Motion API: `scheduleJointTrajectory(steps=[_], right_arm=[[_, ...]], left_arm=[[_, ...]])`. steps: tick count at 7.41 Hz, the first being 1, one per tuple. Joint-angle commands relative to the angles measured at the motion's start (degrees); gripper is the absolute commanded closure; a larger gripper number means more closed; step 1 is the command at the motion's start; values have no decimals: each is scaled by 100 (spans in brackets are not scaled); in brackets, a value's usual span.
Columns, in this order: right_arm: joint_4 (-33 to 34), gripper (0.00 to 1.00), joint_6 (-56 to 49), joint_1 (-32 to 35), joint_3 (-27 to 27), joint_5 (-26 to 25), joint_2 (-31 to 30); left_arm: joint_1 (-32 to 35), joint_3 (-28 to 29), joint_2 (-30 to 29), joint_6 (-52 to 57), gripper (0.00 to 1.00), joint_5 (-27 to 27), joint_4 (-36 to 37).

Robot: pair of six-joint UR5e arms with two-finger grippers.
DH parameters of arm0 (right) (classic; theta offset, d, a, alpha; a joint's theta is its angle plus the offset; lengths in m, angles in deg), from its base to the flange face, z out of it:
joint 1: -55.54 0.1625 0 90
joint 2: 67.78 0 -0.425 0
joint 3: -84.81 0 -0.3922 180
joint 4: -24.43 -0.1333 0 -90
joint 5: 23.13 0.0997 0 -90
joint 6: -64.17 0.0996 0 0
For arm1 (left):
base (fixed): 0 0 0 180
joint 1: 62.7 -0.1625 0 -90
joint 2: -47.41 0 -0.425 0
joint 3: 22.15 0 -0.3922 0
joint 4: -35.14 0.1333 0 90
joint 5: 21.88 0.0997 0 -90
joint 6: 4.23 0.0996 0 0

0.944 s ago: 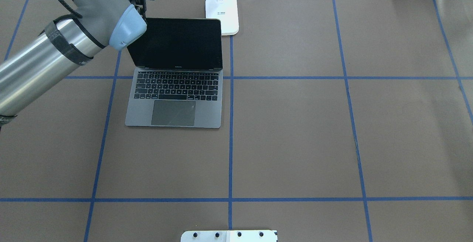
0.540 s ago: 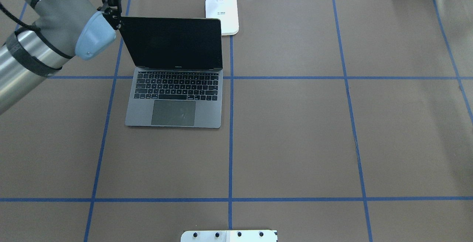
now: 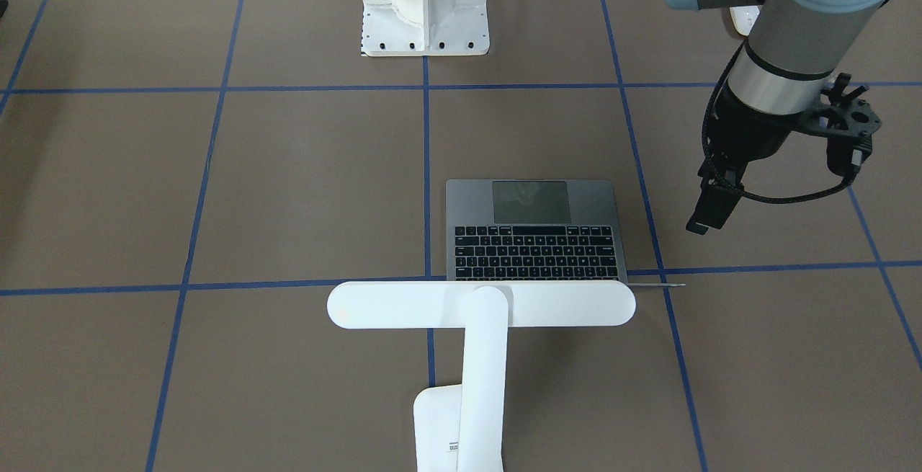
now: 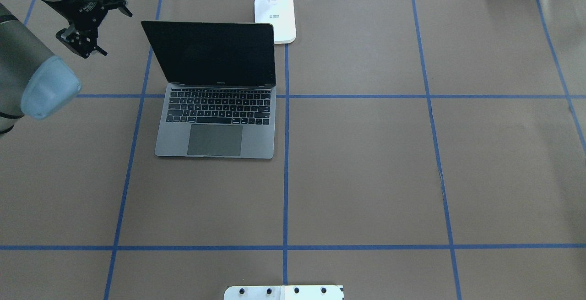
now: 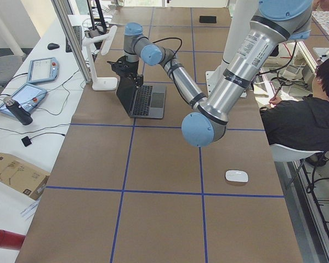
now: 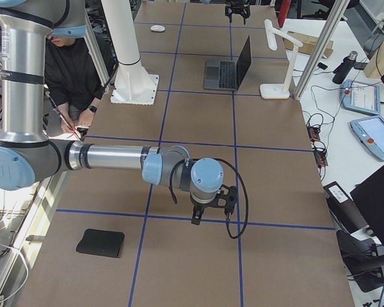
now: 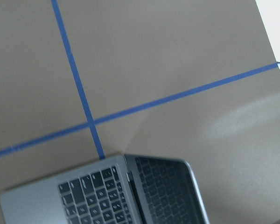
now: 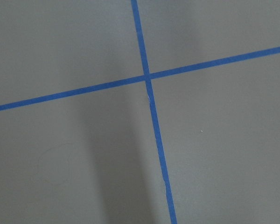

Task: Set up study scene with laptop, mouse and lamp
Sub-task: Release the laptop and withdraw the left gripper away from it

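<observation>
The laptop stands open left of the table's middle, its dark screen upright; it also shows in the front view and the left wrist view. The lamp stands just behind its right corner, with its base at the table's far edge. The mouse lies alone near the table's left end, on the robot's side. My left gripper hangs above the table left of the laptop lid, is open and holds nothing. My right gripper hovers over bare table near the right end; I cannot tell if it is open.
A white ribbed pedestal stands at the robot's side of the table. A black square pad lies near the right end. A seated person is beside the table. Blue tape lines grid the brown surface.
My left gripper has moved left, away from the top left corner of the laptop lid. The laptop and lamp have not moved.
</observation>
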Motion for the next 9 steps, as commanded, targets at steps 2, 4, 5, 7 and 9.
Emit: scheduleJointTrajectory(steps=[2,4,5,7,9], right_arm=[[-30,1,-1905,0,66,439,-945],[-13,1,-3202,-131,-354,237,-1238],[-13,1,-3870,-176,-635,192,-1239],[-4,1,-4795,-307,-1014,192,-1256],[5,1,-5404,-430,-1297,200,-1274]], left_arm=[[-394,-360,38,177,1,451,-8],[-589,-396,29,213,1,576,-8],[-668,-405,29,213,1,593,-8],[-966,-405,29,213,1,987,-8],[-993,-693,38,709,1,902,1]])
